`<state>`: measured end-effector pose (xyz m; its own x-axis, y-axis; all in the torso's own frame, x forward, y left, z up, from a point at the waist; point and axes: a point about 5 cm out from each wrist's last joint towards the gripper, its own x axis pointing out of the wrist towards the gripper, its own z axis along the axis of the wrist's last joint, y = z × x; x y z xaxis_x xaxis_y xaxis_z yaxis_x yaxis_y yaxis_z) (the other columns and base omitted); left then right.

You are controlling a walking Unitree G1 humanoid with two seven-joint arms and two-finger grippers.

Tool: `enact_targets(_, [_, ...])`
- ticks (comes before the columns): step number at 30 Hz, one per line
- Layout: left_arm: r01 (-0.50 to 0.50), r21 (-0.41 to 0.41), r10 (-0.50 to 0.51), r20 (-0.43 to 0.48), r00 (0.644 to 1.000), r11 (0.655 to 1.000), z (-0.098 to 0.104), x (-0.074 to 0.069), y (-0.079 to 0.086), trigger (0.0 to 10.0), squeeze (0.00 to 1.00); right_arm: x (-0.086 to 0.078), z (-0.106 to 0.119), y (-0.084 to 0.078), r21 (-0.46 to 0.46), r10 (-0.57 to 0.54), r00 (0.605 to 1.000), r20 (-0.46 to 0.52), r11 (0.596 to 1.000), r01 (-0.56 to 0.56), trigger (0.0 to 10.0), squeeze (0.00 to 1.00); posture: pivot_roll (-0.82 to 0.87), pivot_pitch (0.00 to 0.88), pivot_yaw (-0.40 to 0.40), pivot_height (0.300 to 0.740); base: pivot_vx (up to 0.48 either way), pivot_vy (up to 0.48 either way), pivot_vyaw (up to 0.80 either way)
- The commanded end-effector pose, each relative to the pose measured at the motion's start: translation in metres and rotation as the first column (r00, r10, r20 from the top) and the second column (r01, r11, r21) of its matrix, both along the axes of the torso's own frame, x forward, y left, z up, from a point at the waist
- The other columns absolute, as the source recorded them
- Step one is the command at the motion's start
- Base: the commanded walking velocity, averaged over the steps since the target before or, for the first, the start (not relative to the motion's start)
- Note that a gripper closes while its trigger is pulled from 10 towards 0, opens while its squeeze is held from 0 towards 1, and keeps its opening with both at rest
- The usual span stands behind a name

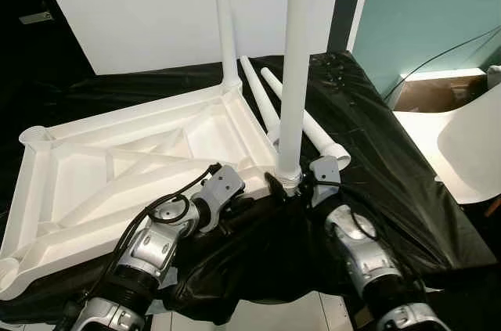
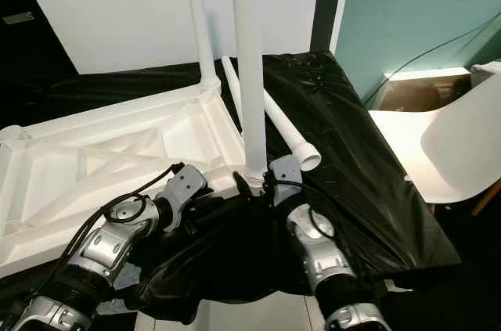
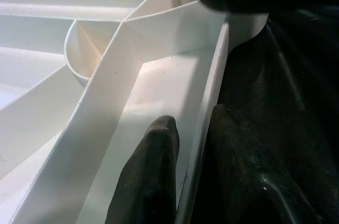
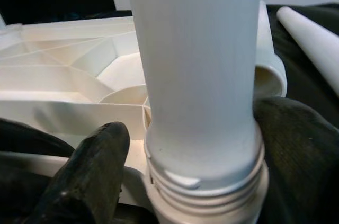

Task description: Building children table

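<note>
The upright leg ran out of frame at the top. The right claw stood open around its threaded base at the tabletop's corner socket. The left claw gripped the tabletop's rim, one finger inside.

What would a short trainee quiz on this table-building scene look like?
1. True or false: two legs already stand upright in the upturned tabletop.
2. How many loose legs lie on the black cover? A) none B) two C) four
3. Which pincer is at the base of the near leg, and what does the other do?

Key:
1. True; the far leg stands in the far corner, the near one in the near corner.
2. B.
3. The right pincer stands open round its threaded base; the left pincer straddles the tabletop's rim.
</note>
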<state>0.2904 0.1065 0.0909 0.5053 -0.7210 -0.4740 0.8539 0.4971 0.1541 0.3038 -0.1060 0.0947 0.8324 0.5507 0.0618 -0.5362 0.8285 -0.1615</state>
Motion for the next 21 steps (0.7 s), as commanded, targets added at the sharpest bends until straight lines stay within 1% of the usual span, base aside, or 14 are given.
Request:
enact_targets(1, [0.04, 0.053, -0.031, -0.162, 0.986, 0.998, -0.033, -0.017, 0.001, 10.0, 0.0, 0.006, 0.011, -0.002, -0.077, 0.133, 0.99, 0.036, 0.989, -0.13, 10.0, 0.0, -0.03, 0.0, 0.026, 0.74, 0.0, 0.0, 0.0])
enact_targets(2, [0.042, 0.052, -0.033, -0.162, 0.986, 0.998, -0.033, -0.016, 0.0, 10.0, 0.0, 0.01, 0.016, -0.006, -0.113, 0.195, 0.98, 0.035, 0.975, -0.19, 10.0, 0.0, -0.03, 0.0, 0.028, 0.74, 0.0, 0.0, 0.0])
enact_targets(3, [0.042, 0.052, -0.033, -0.162, 0.986, 0.998, -0.033, -0.016, 0.0, 10.0, 0.0, 0.01, 0.016, -0.006, -0.113, 0.195, 0.98, 0.035, 0.975, -0.19, 10.0, 0.0, -0.03, 0.0, 0.028, 0.74, 0.0, 0.0, 0.0])
enact_targets(5, [0.047, 0.052, -0.038, -0.161, 0.986, 0.998, -0.033, -0.016, -0.001, 10.0, 0.0, 0.015, 0.023, -0.012, -0.16, 0.258, 0.965, 0.035, 0.955, -0.25, 10.0, 0.0, -0.03, 0.0, 0.029, 0.74, 0.0, 0.0, 0.0])
enact_targets(6, [0.05, 0.052, -0.041, -0.161, 0.986, 0.997, -0.033, -0.015, -0.002, 10.0, 0.0, 0.018, 0.027, -0.015, -0.182, 0.274, 0.961, 0.042, 0.948, -0.262, 10.0, 0.0, -0.03, 0.0, 0.03, 0.74, 0.0, 0.0, 0.0])
enact_targets(7, [0.05, 0.052, -0.041, -0.161, 0.986, 0.997, -0.033, -0.015, -0.002, 10.0, 0.0, 0.018, 0.027, -0.015, -0.182, 0.274, 0.961, 0.042, 0.948, -0.262, 10.0, 0.0, -0.03, 0.0, 0.03, 0.74, 0.0, 0.0, 0.0])
enact_targets(10, [0.054, 0.051, -0.045, -0.159, 0.986, 0.997, -0.032, -0.015, -0.002, 10.0, 0.0, 0.028, 0.038, -0.02, -0.247, 0.308, 0.95, 0.054, 0.926, -0.286, 10.0, 0.0, -0.03, 0.0, 0.034, 0.74, 0.0, 0.0, 0.0])
enact_targets(11, [0.054, 0.051, -0.045, -0.159, 0.986, 0.997, -0.032, -0.015, -0.002, 10.0, 0.0, 0.028, 0.038, -0.02, -0.247, 0.308, 0.95, 0.054, 0.926, -0.286, 10.0, 0.0, -0.03, 0.0, 0.034, 0.74, 0.0, 0.0, 0.0])
enact_targets(12, [0.054, 0.051, -0.046, -0.158, 0.986, 0.997, -0.031, -0.015, -0.002, 10.0, 0.0, 0.029, 0.037, -0.019, -0.267, 0.347, 0.938, 0.024, 0.906, -0.328, 0.0, 0.0, -0.03, 0.0, 0.034, 0.74, 0.0, 0.0, 0.0])
enact_targets(14, [0.055, 0.051, -0.046, -0.157, 0.987, 0.997, -0.031, -0.015, -0.002, 10.0, 0.0, 0.028, 0.034, -0.018, -0.284, 0.397, 0.918, -0.024, 0.877, -0.387, 0.0, 0.0, -0.03, 0.0, 0.035, 0.74, 0.0, 0.0, 0.0])
enact_targets(15, [0.054, 0.051, -0.046, -0.157, 0.987, 0.997, -0.031, -0.015, -0.001, 10.0, 0.0, 0.028, 0.033, -0.017, -0.287, 0.409, 0.912, -0.037, 0.87, -0.402, 0.0, 0.0, -0.03, 0.0, 0.035, 0.74, 0.0, 0.0, 0.0])
enact_targets(19, [0.054, 0.051, -0.045, -0.158, 0.986, 0.997, -0.031, -0.015, -0.001, 10.0, 0.0, 0.027, 0.03, -0.016, -0.279, 0.419, 0.906, -0.062, 0.864, -0.419, 0.0, 0.0, -0.03, 0.0, 0.034, 0.74, 0.0, 0.0, 0.0])
enact_targets(21, [0.058, 0.053, -0.048, -0.163, 0.986, 0.997, -0.033, -0.017, 0.0, 10.0, 0.0, 0.025, 0.022, -0.012, -0.239, 0.414, 0.903, -0.116, 0.87, -0.43, 0.0, 0.0, -0.03, 0.0, 0.037, 0.74, 0.0, 0.0, 0.0])
